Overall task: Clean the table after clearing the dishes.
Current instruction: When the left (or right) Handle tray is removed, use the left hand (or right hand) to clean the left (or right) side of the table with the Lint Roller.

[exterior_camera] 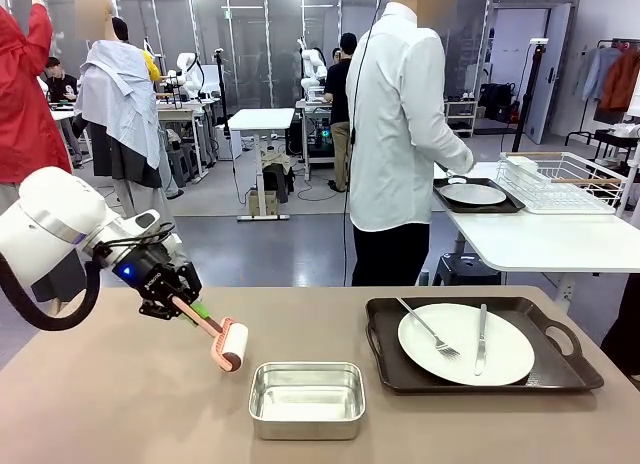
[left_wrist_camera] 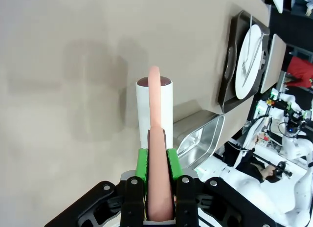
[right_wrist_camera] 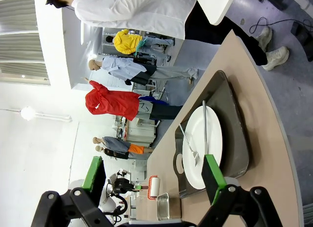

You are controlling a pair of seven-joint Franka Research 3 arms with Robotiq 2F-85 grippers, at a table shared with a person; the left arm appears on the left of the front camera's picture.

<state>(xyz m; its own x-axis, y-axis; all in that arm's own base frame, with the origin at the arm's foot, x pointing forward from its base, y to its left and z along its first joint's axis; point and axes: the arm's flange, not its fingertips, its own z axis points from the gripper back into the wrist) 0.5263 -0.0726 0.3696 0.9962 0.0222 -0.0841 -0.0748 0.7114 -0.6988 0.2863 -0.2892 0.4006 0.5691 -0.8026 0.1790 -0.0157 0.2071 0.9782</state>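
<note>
I see the taupe bench [exterior_camera: 120,404] carrying a dark tray [exterior_camera: 572,372] with a white plate [exterior_camera: 500,369], fork [exterior_camera: 432,330] and knife [exterior_camera: 481,340] at its right and a steel tin [exterior_camera: 307,400] mid-front, my left tool [exterior_camera: 193,308] clamped on a pink lint roller [exterior_camera: 231,347] over its left side, my right tool [right_wrist_camera: 153,166] gaping wide, and a white-shirted person [exterior_camera: 400,134] beyond at a white bench [exterior_camera: 545,242].

We see a plain matte taupe table [exterior_camera: 100,404]. At three o'clock on it, a white plate [exterior_camera: 505,364] sits on a near-black tray [exterior_camera: 384,329]; at six o'clock the tin [exterior_camera: 306,409] is shiny silver. The roller [exterior_camera: 225,346] has a salmon-pink handle and white roll. The left gripper [exterior_camera: 192,306] is black with green pads [left_wrist_camera: 142,163].
</note>
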